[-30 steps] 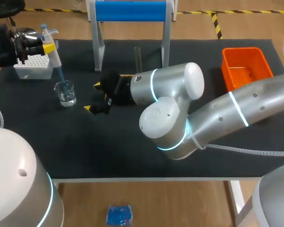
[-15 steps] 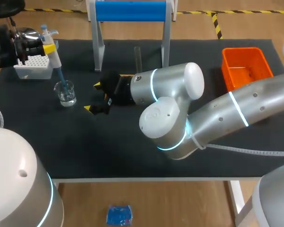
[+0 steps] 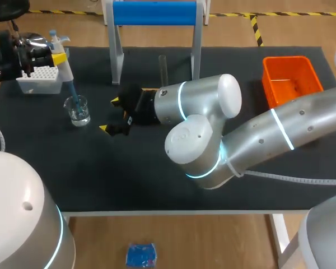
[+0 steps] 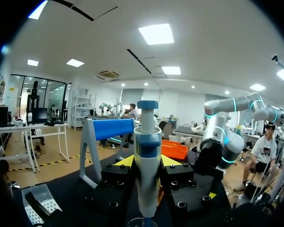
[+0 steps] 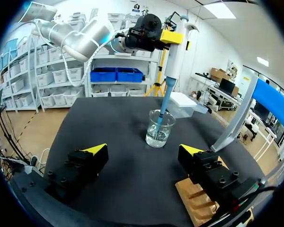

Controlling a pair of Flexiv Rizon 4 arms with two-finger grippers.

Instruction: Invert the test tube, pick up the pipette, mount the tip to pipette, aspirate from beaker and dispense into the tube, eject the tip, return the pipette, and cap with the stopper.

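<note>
The step in hand looks to be the draw from the beaker. The left gripper (image 3: 58,56) is clenched on the white pipette with the blue plunger cap (image 3: 64,70), one yellow-tipped finger on each side of its body. It holds the pipette close to upright over the small clear glass beaker (image 3: 78,110), with the slim blue tip (image 3: 73,95) dipped into the water.

To do this well, I judge that the tip's end should sit below the water line but off the glass bottom. The pipette should be held plumb and steady through the draw. The lift should then go straight up, so that the tip does not catch the rim and topple the light beaker.

The beaker stands on the black mat of the table (image 3: 157,174), near its left edge and toward the far side. The right gripper (image 3: 110,115) is released, with nothing between its fingers. It sits low over the mat near the beaker, on the side toward the middle, with a pale wooden block (image 5: 199,198) under one finger.

The clear test tube (image 3: 162,67) stands upright near the middle of the far edge, between the legs of the white stand with a blue bar (image 3: 154,12). A white tip rack (image 3: 38,78) sits at the far left corner and an orange plastic bin (image 3: 285,58) at the far right corner. I cannot find the stopper.
</note>
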